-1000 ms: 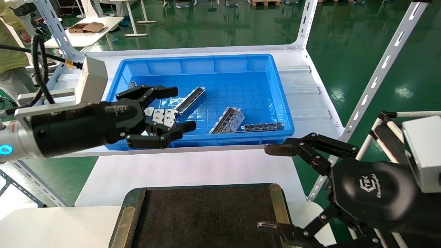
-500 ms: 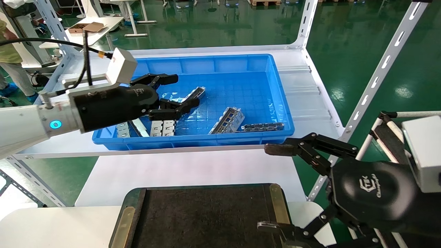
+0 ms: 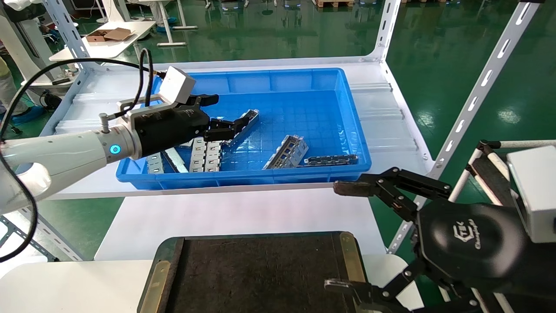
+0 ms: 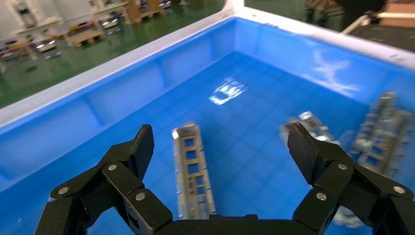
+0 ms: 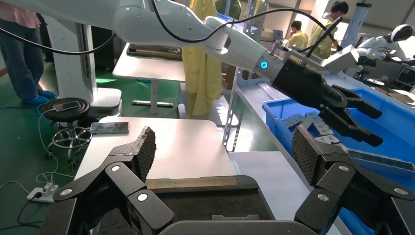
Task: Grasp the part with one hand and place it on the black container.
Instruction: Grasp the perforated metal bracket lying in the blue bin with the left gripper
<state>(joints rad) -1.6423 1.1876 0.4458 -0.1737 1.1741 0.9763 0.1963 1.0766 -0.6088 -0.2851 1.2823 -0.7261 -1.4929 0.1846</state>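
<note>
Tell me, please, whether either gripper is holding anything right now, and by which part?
Nothing is held. The left gripper is open above the part in the blue bin; the right gripper is open and empty over the black container.

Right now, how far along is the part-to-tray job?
Done: the left gripper has reached into the blue bin, jaws open above the part.
In hand: nothing. The part lies on the bin floor, ungrasped.
Left: close on it, lift, carry it to the black container, which holds no part. The right gripper hangs open beside that tray.
</note>
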